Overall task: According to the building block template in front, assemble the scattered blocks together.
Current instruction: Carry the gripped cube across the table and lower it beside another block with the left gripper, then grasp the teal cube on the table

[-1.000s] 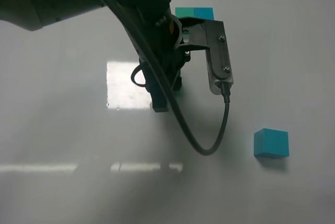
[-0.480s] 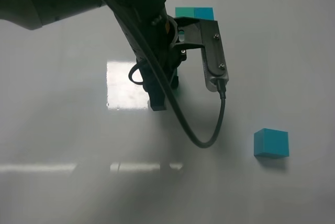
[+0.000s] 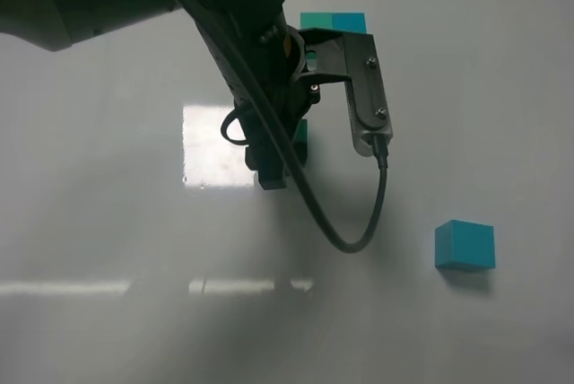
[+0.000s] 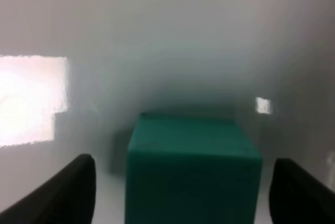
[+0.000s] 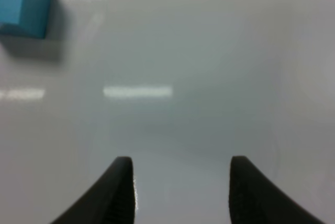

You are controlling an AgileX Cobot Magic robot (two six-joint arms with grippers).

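Observation:
The template [image 3: 333,21], a small teal-green and cyan-blue pair joined side by side, sits at the far middle of the table. My left gripper [image 3: 287,165] is open and points down around the teal-green cube [image 3: 304,131], which is mostly hidden behind it. In the left wrist view the green cube [image 4: 192,171] stands between the two fingers of the left gripper [image 4: 183,170], with a gap on each side. The cyan-blue cube [image 3: 465,245] sits alone at the right front. My right gripper [image 5: 180,167] is open and empty over bare table, with the blue cube [image 5: 23,3] some way off.
The white table [image 3: 108,330] is glossy with bright light reflections. The left arm's black cable [image 3: 345,245] loops down toward the middle. The arm's body covers the upper left of the exterior view.
The left gripper has shifted slightly left and toward the far side around the green cube. The blue cube and the template have not moved.

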